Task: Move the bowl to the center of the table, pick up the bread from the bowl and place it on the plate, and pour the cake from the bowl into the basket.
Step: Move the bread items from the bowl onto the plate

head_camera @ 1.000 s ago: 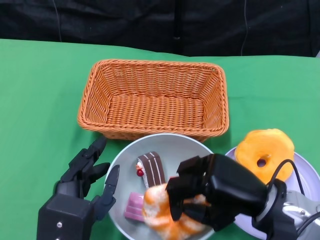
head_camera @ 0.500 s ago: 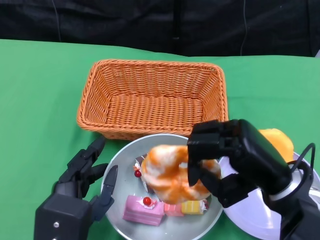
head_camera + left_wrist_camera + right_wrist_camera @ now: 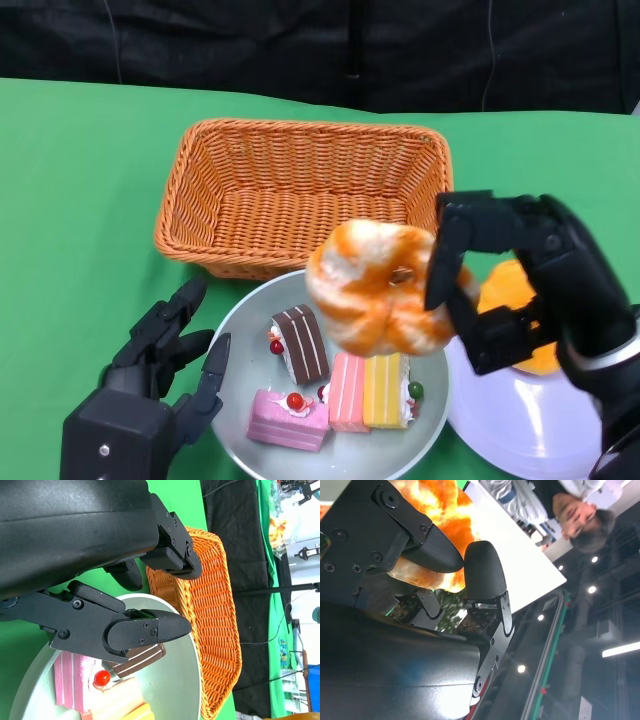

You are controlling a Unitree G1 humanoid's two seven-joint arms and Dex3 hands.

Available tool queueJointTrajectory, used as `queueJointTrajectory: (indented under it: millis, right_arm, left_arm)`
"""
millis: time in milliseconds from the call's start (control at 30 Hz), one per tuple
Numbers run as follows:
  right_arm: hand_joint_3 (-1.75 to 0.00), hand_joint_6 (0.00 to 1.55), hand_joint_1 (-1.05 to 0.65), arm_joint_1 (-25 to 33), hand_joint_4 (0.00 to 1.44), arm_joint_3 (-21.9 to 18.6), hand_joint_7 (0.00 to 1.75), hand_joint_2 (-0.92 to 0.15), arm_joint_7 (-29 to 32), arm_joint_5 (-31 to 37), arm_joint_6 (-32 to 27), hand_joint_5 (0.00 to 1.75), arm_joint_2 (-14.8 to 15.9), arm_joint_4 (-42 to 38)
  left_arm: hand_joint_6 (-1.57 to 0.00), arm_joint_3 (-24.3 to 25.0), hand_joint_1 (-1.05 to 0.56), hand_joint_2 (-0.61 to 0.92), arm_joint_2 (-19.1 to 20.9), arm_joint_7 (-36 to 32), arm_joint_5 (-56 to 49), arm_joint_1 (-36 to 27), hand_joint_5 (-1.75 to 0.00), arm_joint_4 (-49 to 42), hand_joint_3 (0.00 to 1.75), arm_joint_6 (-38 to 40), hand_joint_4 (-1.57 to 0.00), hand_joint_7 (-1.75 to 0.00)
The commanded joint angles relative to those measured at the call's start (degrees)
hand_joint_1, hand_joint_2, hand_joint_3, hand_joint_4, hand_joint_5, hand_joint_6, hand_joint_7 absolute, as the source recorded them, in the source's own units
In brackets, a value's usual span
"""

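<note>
Lifted since a moment ago, the bread (image 3: 385, 287) now hangs above the bowl (image 3: 236, 345), clamped in the right robot hand (image 3: 500, 290). Left robot hand (image 3: 165, 355), fingers apart, rests beside the bowl. Cake slices (image 3: 340, 385) lie inside; basket (image 3: 300, 195) sits beyond.

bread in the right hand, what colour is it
Orange marbled with white, a ring-shaped bread held by the right hand; clearest in the head view.

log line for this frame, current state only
phase: carrying bread to plate | right hand: holds bread raised above bowl | left hand: open beside bowl | cakes: in bowl | plate: holds donut | basket: empty
</note>
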State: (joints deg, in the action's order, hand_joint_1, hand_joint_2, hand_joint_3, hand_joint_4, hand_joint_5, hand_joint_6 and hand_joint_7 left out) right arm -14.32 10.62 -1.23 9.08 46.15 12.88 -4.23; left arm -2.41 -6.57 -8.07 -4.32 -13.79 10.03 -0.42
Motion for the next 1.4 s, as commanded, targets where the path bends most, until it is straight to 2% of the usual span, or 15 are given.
queueJointTrajectory:
  millis: [33, 300, 567, 900, 1200, 1400]
  right_arm:
    - [-1.75, 0.91, -0.01, 0.1, 1.06, -4.3, 1.61, -0.15, 0.2, -0.5, -0.5, 1.75, 1.3, -0.2]
    - [-1.75, 0.92, -0.05, 1.2, 1.07, -10.4, 1.61, -0.15, -1.7, -1.5, -4.0, 1.75, 3.9, 0.4]
    - [-1.75, 0.91, 0.06, 6.0, 1.08, -13.7, 1.64, -0.11, -2.4, 1.9, -9.0, 1.75, 6.3, 4.3]
    - [-1.75, 0.89, 0.14, 12.1, 1.04, -13.3, 1.6, -0.06, -4.5, 6.3, -14.2, 1.75, 8.7, 5.7]
    - [-1.6, 0.86, 0.16, 13.7, 0.96, -9.9, 1.56, -0.13, -8.8, 12.1, -19.1, 1.75, 11.7, 5.4]
    - [-1.5, 0.93, 0.12, 13.6, 0.98, -8.6, 1.33, -0.19, -11.7, 12.8, -22.8, 1.62, 13.1, 5.9]
  left_arm:
    - [-0.53, 0.5, -0.5, 0.92, 0.8, 0.4, 0.1, 0.1, -0.96, 0.0, 0.52, 0.3, -0.18, -0.02]
    - [-0.53, 0.7, -0.51, 0.92, 0.8, 0.6, 0.3, 0.4, -0.95, -0.1, 0.52, 0.7, -0.18, -0.02]
    - [-0.52, 0.8, -0.52, 0.92, 0.8, 1.0, 0.6, 0.5, -0.96, -0.2, 0.52, 0.4, -0.18, -0.02]
    - [-0.52, 1.1, -0.52, 0.92, 1.0, 1.1, 0.4, 0.6, -0.95, -0.2, 0.52, 0.5, -0.18, -0.02]
    - [-0.53, 1.3, -0.51, 0.92, 1.5, 1.5, 0.9, 0.3, -0.96, 0.1, 0.52, 0.5, -0.18, -0.02]
    - [-0.53, 1.1, -0.52, 0.92, 1.5, 1.4, 0.7, 0.2, -0.96, 0.5, 0.52, 0.9, -0.18, -0.02]
